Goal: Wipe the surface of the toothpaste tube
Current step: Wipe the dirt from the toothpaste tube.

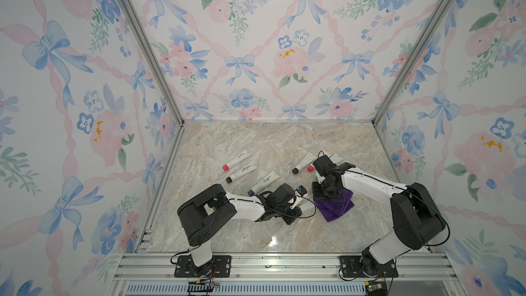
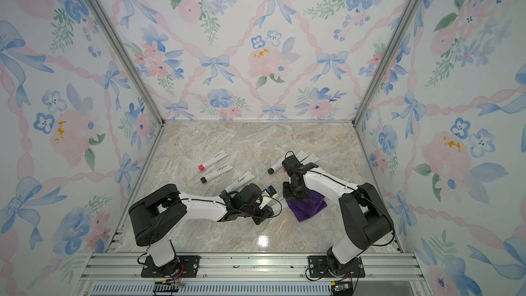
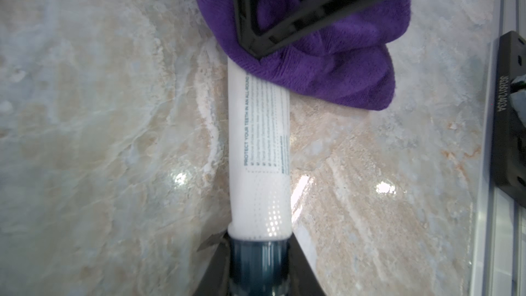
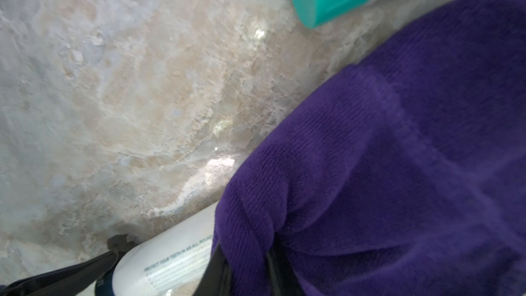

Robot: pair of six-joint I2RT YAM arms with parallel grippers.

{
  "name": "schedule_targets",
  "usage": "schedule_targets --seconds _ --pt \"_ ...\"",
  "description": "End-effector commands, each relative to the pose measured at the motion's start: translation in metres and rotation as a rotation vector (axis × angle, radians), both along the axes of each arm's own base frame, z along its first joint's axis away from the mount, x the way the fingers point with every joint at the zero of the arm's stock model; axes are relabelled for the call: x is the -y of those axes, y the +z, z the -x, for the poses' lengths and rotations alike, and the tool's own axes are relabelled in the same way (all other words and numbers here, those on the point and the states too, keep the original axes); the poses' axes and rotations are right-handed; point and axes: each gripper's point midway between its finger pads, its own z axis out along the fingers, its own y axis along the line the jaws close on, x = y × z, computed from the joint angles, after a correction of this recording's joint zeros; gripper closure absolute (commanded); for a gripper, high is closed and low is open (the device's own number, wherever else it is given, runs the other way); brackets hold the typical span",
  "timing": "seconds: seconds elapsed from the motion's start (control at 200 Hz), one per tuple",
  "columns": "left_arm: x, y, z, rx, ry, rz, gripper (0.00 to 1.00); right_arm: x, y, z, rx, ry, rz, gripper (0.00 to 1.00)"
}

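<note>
Marble tabletop (image 1: 256, 143): one toothpaste tube (image 3: 259, 152) in left jaws, one purple cloth (image 1: 337, 209) in right jaws, three handwritten tubes (image 1: 242, 172) nearby.

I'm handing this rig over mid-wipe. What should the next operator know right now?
Left gripper: shut on the tube, holding it at the dark cap end.
Right gripper: shut on the cloth, which covers the tube's far end.
Other tubes lie apart on the table.
Done: tube and cloth are both gripped and in contact.
Left: the printed stretch toward the cap is uncovered and probably needs wiping. How much is already wiped can't be told.
</note>
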Motion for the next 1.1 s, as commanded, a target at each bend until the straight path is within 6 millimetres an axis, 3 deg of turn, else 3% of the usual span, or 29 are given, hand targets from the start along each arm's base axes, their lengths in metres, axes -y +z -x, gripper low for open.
schedule_targets --seconds 0.0,0.19,0.335,0.49,0.73,0.845,0.96,1.095 --pt "-0.017 -0.025 0.002 -0.032 0.017 -0.087 0.76 0.030 -0.020 0.009 -0.078 -0.045 0.084 0.80" --pt "-0.018 -0.025 0.002 -0.030 0.018 -0.086 0.76 0.071 -0.024 -0.007 -0.067 -0.109 0.212 0.80" --pt "-0.018 -0.025 0.002 -0.031 0.018 -0.086 0.76 0.073 -0.028 -0.011 -0.073 -0.110 0.210 0.80" --pt "-0.018 -0.025 0.002 -0.030 0.018 -0.086 0.76 0.048 -0.022 -0.004 -0.070 -0.043 0.175 0.80" --pt "-0.018 -0.024 0.002 -0.030 0.019 -0.085 0.76 -0.019 -0.001 0.022 -0.077 0.075 -0.025 0.80" --pt "-0.018 -0.024 0.002 -0.030 0.019 -0.086 0.76 -0.034 0.004 0.029 -0.086 0.090 -0.091 0.80" --pt "-0.018 -0.024 0.002 -0.029 0.020 -0.085 0.76 -0.028 0.002 0.027 -0.084 0.077 -0.083 0.80" --pt "-0.018 -0.024 0.002 -0.031 0.020 -0.085 0.76 0.012 -0.009 0.013 -0.079 0.025 0.064 0.80"
